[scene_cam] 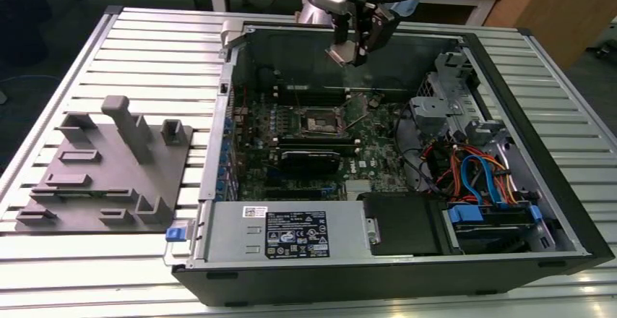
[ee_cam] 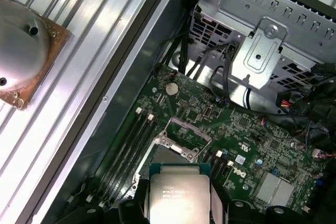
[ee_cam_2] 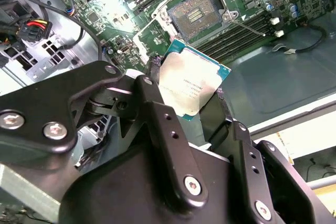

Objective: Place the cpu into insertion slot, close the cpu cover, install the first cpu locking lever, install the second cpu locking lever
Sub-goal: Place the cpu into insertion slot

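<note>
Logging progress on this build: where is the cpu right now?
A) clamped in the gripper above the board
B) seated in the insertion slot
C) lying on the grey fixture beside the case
A: in the second wrist view the cpu is clamped in the gripper, and the insertion slot lies bare on the board beyond.

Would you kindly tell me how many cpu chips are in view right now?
1. The cpu is held between the jaws of the gripper above the motherboard; the insertion slot lies empty.
</note>
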Robot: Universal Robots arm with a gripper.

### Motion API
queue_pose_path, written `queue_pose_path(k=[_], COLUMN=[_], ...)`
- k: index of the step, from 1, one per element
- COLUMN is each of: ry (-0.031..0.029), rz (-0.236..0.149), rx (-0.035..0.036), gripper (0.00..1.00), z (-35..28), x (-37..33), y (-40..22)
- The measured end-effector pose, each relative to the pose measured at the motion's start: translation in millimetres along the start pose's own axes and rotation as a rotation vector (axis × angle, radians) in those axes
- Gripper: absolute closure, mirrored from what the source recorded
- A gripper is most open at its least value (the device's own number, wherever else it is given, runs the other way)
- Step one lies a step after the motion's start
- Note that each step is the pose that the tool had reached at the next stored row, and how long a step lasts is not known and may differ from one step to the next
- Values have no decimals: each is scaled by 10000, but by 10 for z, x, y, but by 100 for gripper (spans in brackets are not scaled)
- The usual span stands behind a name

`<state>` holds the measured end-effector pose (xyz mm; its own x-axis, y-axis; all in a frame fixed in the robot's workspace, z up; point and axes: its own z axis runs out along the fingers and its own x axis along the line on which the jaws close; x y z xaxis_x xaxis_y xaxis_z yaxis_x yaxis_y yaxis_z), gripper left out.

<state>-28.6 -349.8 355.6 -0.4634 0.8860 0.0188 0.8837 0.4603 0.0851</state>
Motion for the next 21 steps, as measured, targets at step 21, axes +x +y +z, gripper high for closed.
queue_pose_path(k=[21], ry=[-37], rz=[435], rx=[-9], gripper=[46], z=[6], x=[2], y=[-4])
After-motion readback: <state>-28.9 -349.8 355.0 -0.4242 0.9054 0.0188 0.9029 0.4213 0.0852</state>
